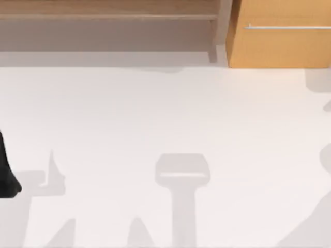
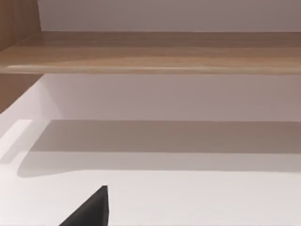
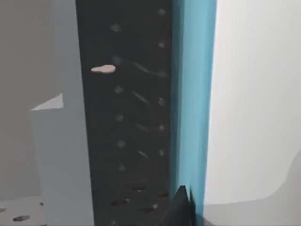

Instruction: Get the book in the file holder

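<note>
**Right wrist view.** The book, a narrow teal-blue upright object, lies directly ahead of the right gripper (image 3: 181, 207). The gripper's dark tip sits against the near end of the book. Whether the gripper is closed on the book or merely beside it cannot be told. The book's long axis runs straight away from the gripper, and one edge faces the file holder, a dark panel of perforated metal (image 3: 127, 117). Book and panel are parallel and look flush, edge against face. A pale grey-blue upright panel (image 3: 66, 155) stands on the dark panel's other side. Whether the book is already between the holder's walls or only pressed alongside one cannot be settled here. The coming move turns on that relation: judged from this alignment, any remaining travel would be along the book's long axis, kept parallel to the panel.

**Top view.** The white table (image 1: 155, 113) carries grey shadows. A light wooden open shelf (image 1: 108, 10) fills the upper left, and an orange-brown wooden cabinet with a thin metal handle (image 1: 279, 46) the upper right. The left arm (image 1: 6, 173) is parked at the left edge.

**Left wrist view.** The left gripper (image 2: 89, 212) faces the shelf across bare table. Its state cannot be told. The right arm is clearly the nearer.
</note>
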Robot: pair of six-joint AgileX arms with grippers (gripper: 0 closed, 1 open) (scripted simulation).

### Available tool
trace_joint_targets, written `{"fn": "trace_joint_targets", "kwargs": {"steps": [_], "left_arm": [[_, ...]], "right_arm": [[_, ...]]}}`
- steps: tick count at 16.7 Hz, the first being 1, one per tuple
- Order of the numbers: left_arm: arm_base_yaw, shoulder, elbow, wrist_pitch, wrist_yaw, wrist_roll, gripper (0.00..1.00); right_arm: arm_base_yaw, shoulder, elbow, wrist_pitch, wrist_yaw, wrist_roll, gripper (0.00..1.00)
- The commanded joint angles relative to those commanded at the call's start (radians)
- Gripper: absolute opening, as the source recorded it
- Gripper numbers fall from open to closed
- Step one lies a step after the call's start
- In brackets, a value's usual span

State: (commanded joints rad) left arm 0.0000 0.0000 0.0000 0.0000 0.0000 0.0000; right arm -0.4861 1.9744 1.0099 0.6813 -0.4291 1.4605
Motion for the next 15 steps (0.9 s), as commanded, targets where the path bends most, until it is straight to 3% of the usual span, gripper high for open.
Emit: {"fn": "trace_joint_targets", "kwargs": {"steps": [10, 15], "left_arm": [[0.000, 0.000, 0.000, 0.000, 0.000, 0.000, 1.00], [0.000, 0.000, 0.000, 0.000, 0.000, 0.000, 1.00]], "right_arm": [[0.000, 0.000, 0.000, 0.000, 0.000, 0.000, 0.98], [0.000, 0.000, 0.000, 0.000, 0.000, 0.000, 1.00]]}}
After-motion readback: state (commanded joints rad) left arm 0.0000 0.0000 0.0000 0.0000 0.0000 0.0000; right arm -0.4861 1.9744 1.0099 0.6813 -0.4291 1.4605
